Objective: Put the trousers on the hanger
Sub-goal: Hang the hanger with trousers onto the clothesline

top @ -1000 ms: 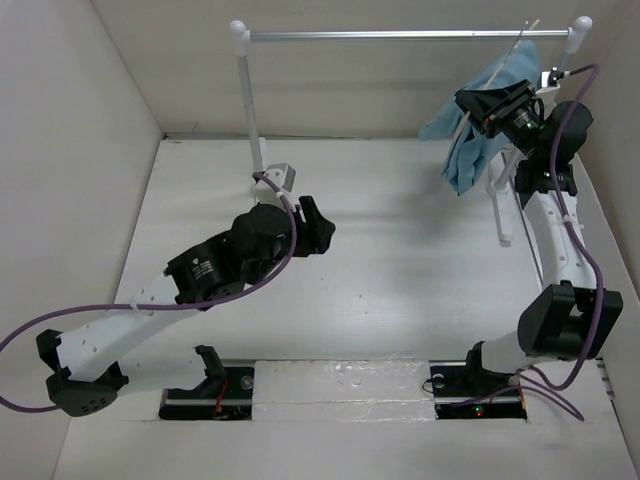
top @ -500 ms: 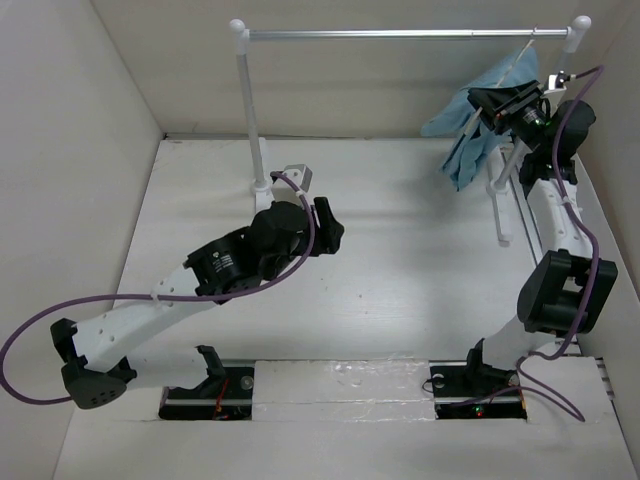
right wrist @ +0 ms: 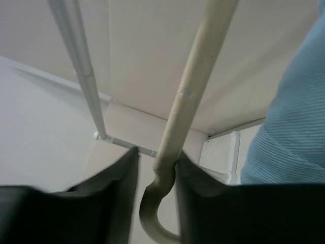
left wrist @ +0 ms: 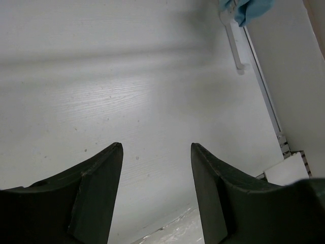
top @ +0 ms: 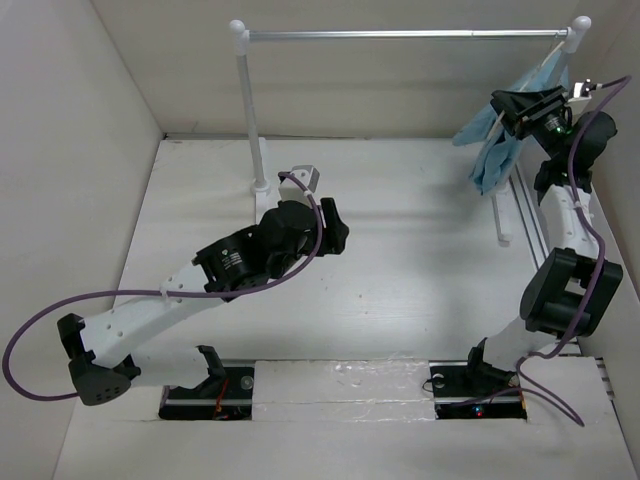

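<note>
1. The right gripper [right wrist: 156,153] is opening around the hanger [right wrist: 195,76]. The cream bar runs lengthwise between its fingers, with the curved end near the palm.
2. The trousers [top: 497,158] drape from the hanger, bunched just below the right end of the rail [top: 400,34] and off the table [top: 420,260].
3. In the right wrist view the rail lies left of the bar and apart from it. Whether any part of the hanger hooks the rail, I cannot tell.
4. The left gripper [left wrist: 156,152] hangs spread and empty over mid-table, well apart from the trousers. The right arm is far nearer, so the next move is likely its own.
</note>
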Robot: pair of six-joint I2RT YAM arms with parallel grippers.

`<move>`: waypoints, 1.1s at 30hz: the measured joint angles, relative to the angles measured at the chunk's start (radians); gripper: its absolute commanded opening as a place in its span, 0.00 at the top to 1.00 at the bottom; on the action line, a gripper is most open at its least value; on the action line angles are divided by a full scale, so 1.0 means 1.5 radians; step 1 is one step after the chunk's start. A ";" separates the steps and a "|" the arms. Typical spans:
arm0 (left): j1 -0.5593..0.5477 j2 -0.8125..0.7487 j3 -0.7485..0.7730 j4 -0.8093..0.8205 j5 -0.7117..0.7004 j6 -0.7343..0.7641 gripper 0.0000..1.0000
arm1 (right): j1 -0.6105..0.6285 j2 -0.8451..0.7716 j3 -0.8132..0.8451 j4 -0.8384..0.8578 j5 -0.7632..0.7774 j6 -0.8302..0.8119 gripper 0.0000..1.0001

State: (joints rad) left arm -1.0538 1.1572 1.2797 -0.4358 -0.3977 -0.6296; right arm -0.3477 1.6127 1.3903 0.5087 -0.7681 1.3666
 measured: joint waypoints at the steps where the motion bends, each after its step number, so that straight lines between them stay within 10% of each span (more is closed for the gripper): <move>1: 0.000 0.000 0.000 0.000 0.000 0.000 0.46 | -0.004 0.000 0.000 0.009 -0.003 -0.007 0.45; 3: 0.000 0.000 0.000 0.001 0.000 -0.003 0.45 | -0.010 -0.004 0.000 0.024 -0.012 -0.024 0.34; 5: 0.000 0.000 0.001 0.001 -0.001 -0.005 0.44 | -0.014 -0.013 0.000 0.024 -0.024 -0.055 0.46; 6: 0.000 0.000 0.002 0.001 -0.001 -0.005 0.42 | -0.015 -0.016 0.000 0.020 -0.025 -0.062 0.00; 25: 0.000 -0.076 0.216 -0.023 -0.086 0.036 0.01 | -0.171 -0.227 0.121 -0.277 0.086 -0.361 0.00; 33: 0.000 -0.210 0.215 -0.130 -0.186 -0.008 0.01 | 0.067 -0.476 -0.014 -0.262 0.070 -0.435 0.00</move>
State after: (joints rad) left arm -1.0538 0.8417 1.6024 -0.6304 -0.6762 -0.6422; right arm -0.2474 0.8989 1.3693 0.1158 -0.6636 0.7139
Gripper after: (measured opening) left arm 0.986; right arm 0.998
